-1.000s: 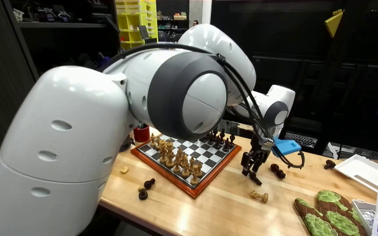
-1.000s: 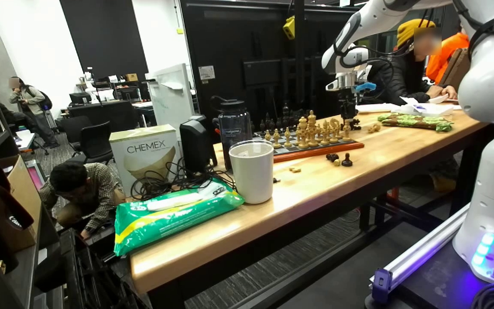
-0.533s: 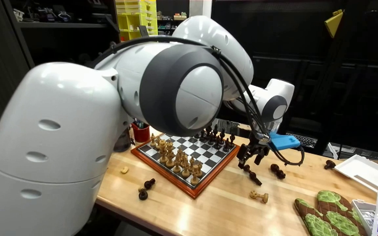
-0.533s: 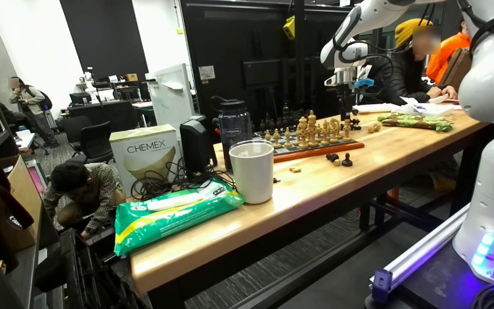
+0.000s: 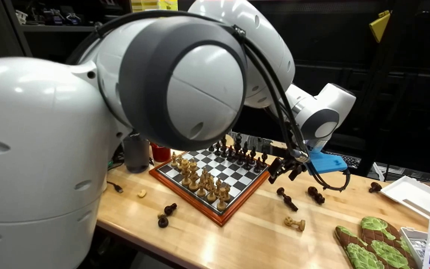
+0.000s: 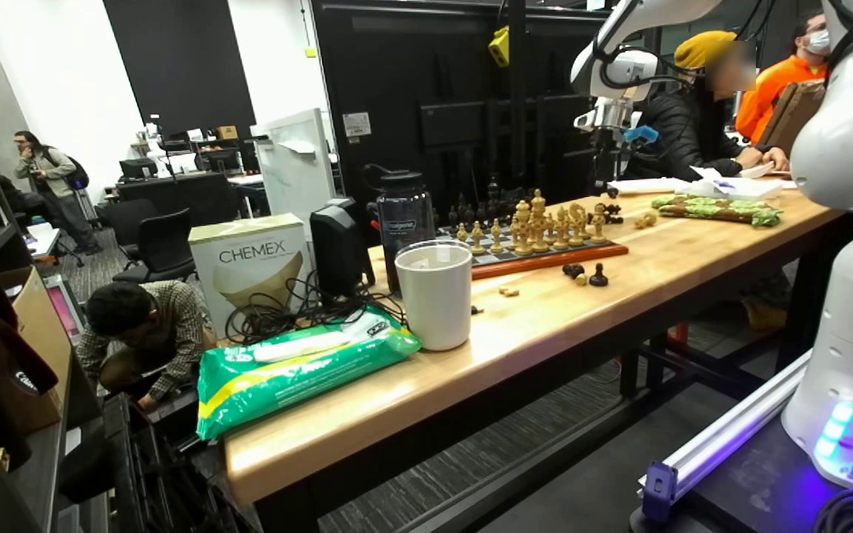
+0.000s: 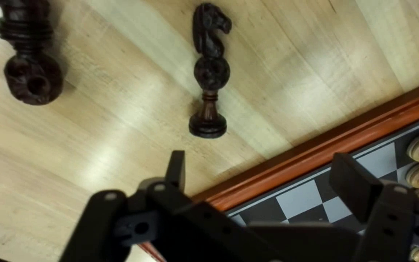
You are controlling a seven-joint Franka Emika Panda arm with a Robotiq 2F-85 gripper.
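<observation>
My gripper point(image 7: 264, 176) stands open above the table, the pads apart and nothing between them. In the wrist view a dark knight point(image 7: 211, 74) lies on the wood just beyond the fingertips. A thicker dark piece point(image 7: 31, 69) lies left of it, cut by the frame edge. Beneath the gap runs the red-brown rim point(image 7: 296, 156) of the chessboard. An exterior view places the gripper point(image 5: 283, 174) beside the board's right corner, over the table, with the knight point(image 5: 287, 200) below it. A light piece point(image 5: 294, 223) lies on its side nearby. Dark and light pieces stand along opposite board sides.
Dark pieces point(image 5: 163, 222) lie near the front table edge. Leaf-patterned mitts point(image 5: 379, 246) and a white tray point(image 5: 416, 203) are at the right. A white mug point(image 6: 434, 303), a bottle point(image 6: 404, 222) and green wipes point(image 6: 308, 363) stand to the left of the board. Someone in black point(image 6: 671, 126) sits behind.
A second ago the gripper was down at the knight, hiding part of it. It has since opened wider and risen off, leaving the knight lying bare on the table. The arm has swung with it.
</observation>
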